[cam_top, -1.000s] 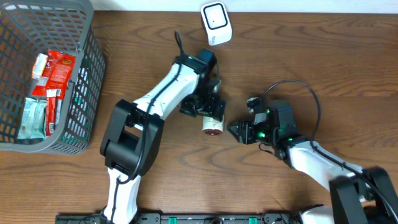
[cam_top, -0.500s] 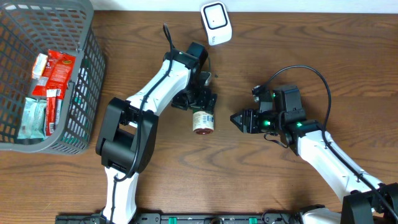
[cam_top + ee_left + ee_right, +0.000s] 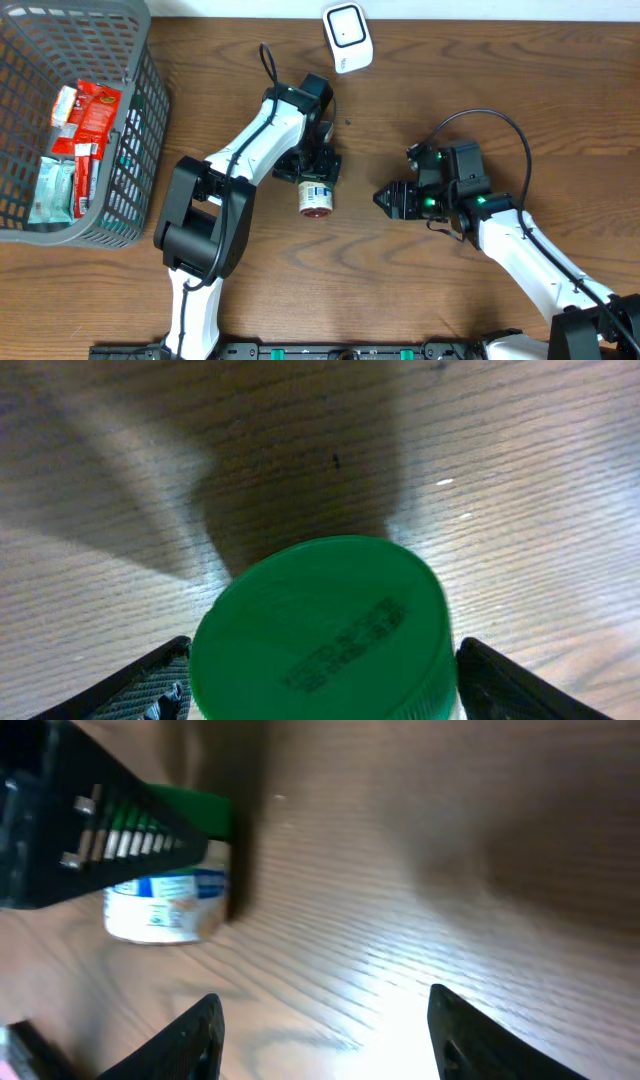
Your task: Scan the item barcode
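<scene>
Your bottle (image 3: 314, 197) lies near the middle of the desk (image 3: 480, 80). Your left gripper (image 3: 322, 678) has a finger close against each side of the green cap (image 3: 320, 620); you cannot tell whether they pinch it. Your right gripper (image 3: 322, 1010) is spread and empty, near the bottle.

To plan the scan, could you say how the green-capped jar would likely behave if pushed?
Round and apparently lying on its side, the green-capped jar would probably roll. It looks rigid, and its smooth cap may be slippery.
</scene>
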You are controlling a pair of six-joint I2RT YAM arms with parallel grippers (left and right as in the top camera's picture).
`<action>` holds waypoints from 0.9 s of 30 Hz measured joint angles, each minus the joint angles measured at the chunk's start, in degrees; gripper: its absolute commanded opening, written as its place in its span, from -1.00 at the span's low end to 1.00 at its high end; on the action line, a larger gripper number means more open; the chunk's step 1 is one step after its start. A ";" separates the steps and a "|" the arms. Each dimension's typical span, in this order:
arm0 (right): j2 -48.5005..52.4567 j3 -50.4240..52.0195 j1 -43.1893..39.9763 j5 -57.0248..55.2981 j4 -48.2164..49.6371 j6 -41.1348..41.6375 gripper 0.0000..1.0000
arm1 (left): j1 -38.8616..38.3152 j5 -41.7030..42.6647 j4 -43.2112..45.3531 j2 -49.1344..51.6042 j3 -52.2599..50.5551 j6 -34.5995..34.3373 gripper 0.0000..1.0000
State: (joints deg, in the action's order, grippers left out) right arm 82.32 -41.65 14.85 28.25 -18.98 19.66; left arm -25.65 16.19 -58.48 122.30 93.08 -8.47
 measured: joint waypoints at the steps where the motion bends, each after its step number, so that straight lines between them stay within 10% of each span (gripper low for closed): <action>1: 0.00 0.00 0.00 -0.57 -0.44 -0.26 0.24 | 0.00 -0.04 0.26 0.00 -0.39 -0.70 0.64; 27: -0.90 0.00 -7.48 -3.26 -4.33 -2.62 0.28 | 0.00 -2.45 0.15 -5.16 -4.33 -4.33 0.25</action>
State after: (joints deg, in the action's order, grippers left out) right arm 81.43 -41.65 7.38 24.99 -23.31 17.04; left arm -25.65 13.74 -58.33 117.14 88.75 -12.80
